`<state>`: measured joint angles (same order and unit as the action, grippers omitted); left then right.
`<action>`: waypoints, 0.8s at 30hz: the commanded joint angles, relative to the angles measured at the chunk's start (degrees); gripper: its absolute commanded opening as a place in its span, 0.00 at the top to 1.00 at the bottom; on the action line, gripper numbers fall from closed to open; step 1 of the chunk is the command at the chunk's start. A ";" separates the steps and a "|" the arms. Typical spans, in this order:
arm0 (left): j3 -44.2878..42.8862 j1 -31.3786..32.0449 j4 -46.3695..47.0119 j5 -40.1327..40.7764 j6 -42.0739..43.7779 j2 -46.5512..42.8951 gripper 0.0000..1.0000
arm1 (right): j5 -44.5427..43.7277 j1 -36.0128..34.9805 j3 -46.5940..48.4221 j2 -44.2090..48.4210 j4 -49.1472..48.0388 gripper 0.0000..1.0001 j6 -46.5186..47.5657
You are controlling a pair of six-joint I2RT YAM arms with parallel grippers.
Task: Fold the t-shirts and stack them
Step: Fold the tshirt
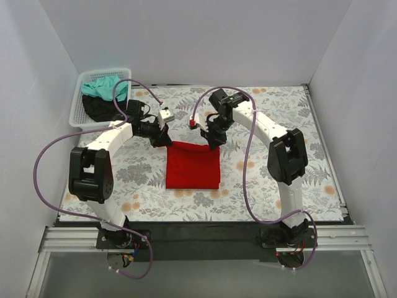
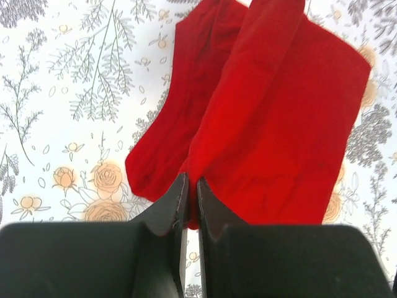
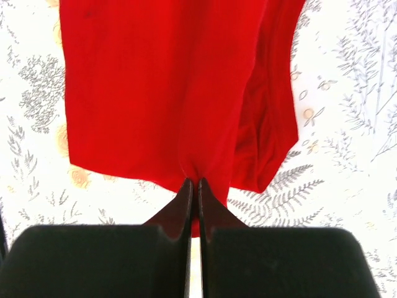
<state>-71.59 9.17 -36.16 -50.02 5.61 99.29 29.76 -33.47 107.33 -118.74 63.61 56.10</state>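
2 grippers grip the red t-shirt (image 1: pixel 193 167) along its far edge, as I read it from the top view. The left gripper (image 1: pixel 167 141) is on the far left corner. My left wrist camera shows its jaws almost together, with red cloth squeezed between the tips. The right gripper (image 1: pixel 214 145) is pinched the same way on the far right corner, and its wrist view shows the tips tight on a fold of the fabric.

The shirt is folded to a roughly square shape in the middle of the floral-print cloth (image 1: pixel 279 180), between the 2 arms, with its near edge flat on the cloth. In both wrist views I see a second red layer showing beside the top one.

At the far left corner sits the white mesh basket (image 1: pixel 79 102). A teal t-shirt (image 1: pixel 102 88) and a black t-shirt (image 1: pixel 98 110) are bundled inside it, well apart from the red one.
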 commanded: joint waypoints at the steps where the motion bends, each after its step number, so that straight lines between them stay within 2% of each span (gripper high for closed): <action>1: 1.89 -0.47 -0.31 2.72 2.39 0.37 0.99 | -0.93 0.16 2.44 -3.33 1.16 0.99 0.41; 6: 0.32 -1.61 3.46 3.17 0.11 5.74 0.98 | -4.00 0.51 7.44 -10.09 0.99 0.99 1.21; 7: 0.05 -1.87 3.99 3.43 -0.68 6.53 0.98 | -4.35 0.86 10.15 -11.07 0.90 0.95 0.86; 8: -0.21 -2.05 4.69 3.70 -1.29 7.93 0.98 | -4.79 1.04 11.92 -11.77 0.90 0.79 -0.36; 9: -0.74 -2.57 6.26 3.88 -2.17 8.46 0.94 | -4.97 1.30 13.42 -13.00 0.98 0.71 -0.98; 10: -1.26 -2.66 7.06 4.14 -4.96 8.82 0.86 | -5.23 2.18 16.04 -13.36 0.98 0.64 -1.77; 11: -1.96 -3.10 7.85 4.66 -7.43 8.99 0.83 | -5.50 2.62 16.94 -13.45 0.81 0.53 -3.00; 13: -3.46 -3.72 11.01 5.19 -11.82 8.12 0.70 | -5.33 4.55 18.61 -12.66 0.63 0.46 -4.76; 14: -3.38 -4.33 13.03 6.85 -18.11 7.16 0.68 | -5.32 5.17 19.49 -12.22 0.46 0.41 -5.55; 15: -2.77 -4.33 16.61 7.91 -20.52 4.71 0.65 | -5.41 6.22 19.58 -10.83 0.20 0.39 -7.73; 16: -2.42 -4.33 18.04 9.23 -23.16 3.65 0.57 | -5.06 6.66 19.59 -9.94 0.19 0.34 -8.71; 17: -2.15 -4.33 19.01 10.63 -26.58 2.33 0.52 | -4.63 7.10 18.80 -8.11 0.02 0.32 -9.85; 20: -0.40 -4.34 18.07 10.82 -32.74 -2.24 0.51 | -1.38 7.46 14.60 -3.72 -0.07 0.29 -13.99; 21: 0.39 -4.25 17.27 8.12 -33.37 -4.86 0.51 | 2.28 7.37 13.27 -2.65 -0.24 0.29 -16.35; 24: 5.31 -0.74 14.37 7.39 -34.95 -9.09 0.44 | 9.49 6.24 6.00 0.69 -0.25 0.29 -19.61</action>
<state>-69.49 5.30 -20.49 -40.77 -23.49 96.44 29.36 -24.67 118.24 -122.63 62.46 42.26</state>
